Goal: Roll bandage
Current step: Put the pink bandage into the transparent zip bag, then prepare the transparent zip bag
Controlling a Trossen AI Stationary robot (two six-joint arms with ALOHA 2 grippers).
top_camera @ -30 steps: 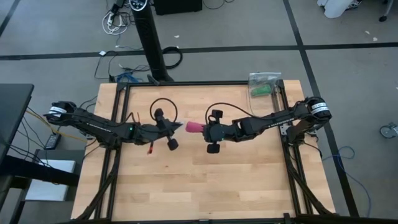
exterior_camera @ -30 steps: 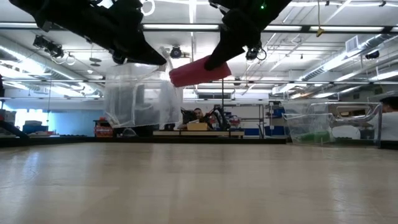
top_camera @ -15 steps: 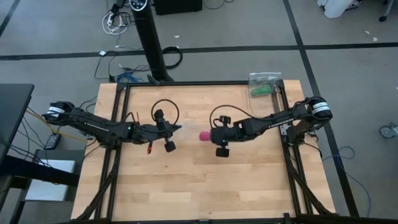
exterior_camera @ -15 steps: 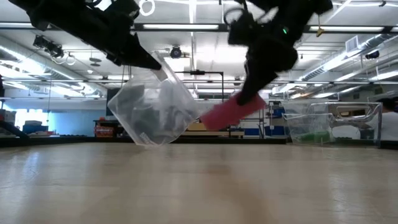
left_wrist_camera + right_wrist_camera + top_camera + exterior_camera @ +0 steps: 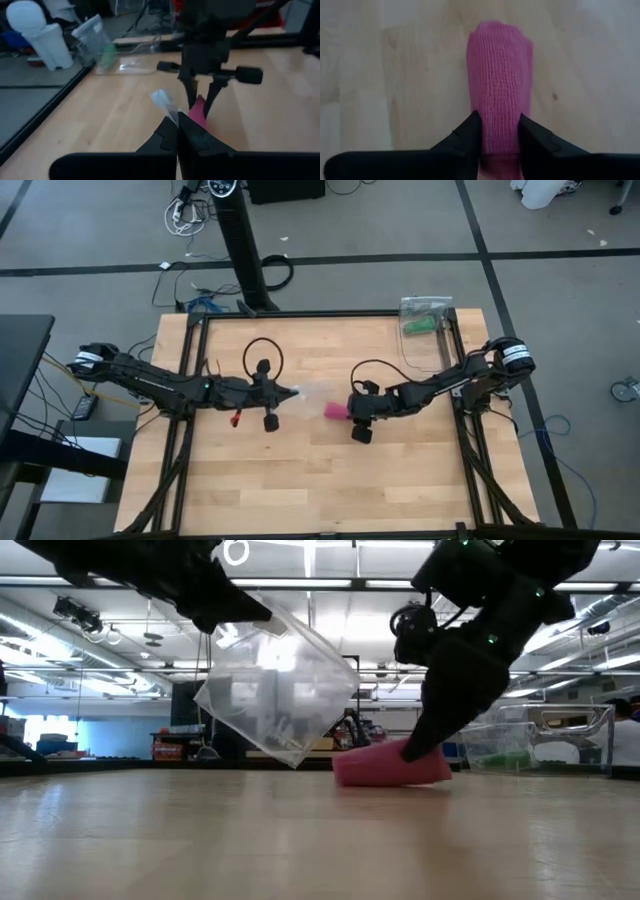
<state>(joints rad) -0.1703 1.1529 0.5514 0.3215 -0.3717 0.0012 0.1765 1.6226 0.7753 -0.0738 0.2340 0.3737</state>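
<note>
The bandage (image 5: 334, 412) is a magenta-pink roll lying on its side on the wooden table near the middle; it also shows in the low view (image 5: 385, 767) and the right wrist view (image 5: 501, 85). My right gripper (image 5: 347, 413) has its fingers around its right-hand end. My left gripper (image 5: 283, 392) is a little left of it and higher, shut on a clear crinkly plastic bag (image 5: 275, 690) that is in the air. My left gripper pinches a corner of the clear bag (image 5: 170, 112) between its shut fingertips, coming level from the table's left. The bag hangs and spreads beyond the fingers, clear of the table. My right gripper has the roll's near end (image 5: 500, 131) between its two fingers (image 5: 470, 132), one on each side. The fingers slant down from the table's right and lie along the roll. The roll rests on the table (image 5: 390, 778).
A second clear bag with a green roll (image 5: 424, 320) lies at the table's far right corner; it also shows in the low view (image 5: 500, 745). The black frame rails (image 5: 450, 340) run along the table's sides. Bare wood lies toward the near edge.
My right gripper has gone down and toward the table's near right, tipping its fingers downward, and has brought the bandage from the air onto the table. The clear bag at my left gripper has swung out.
</note>
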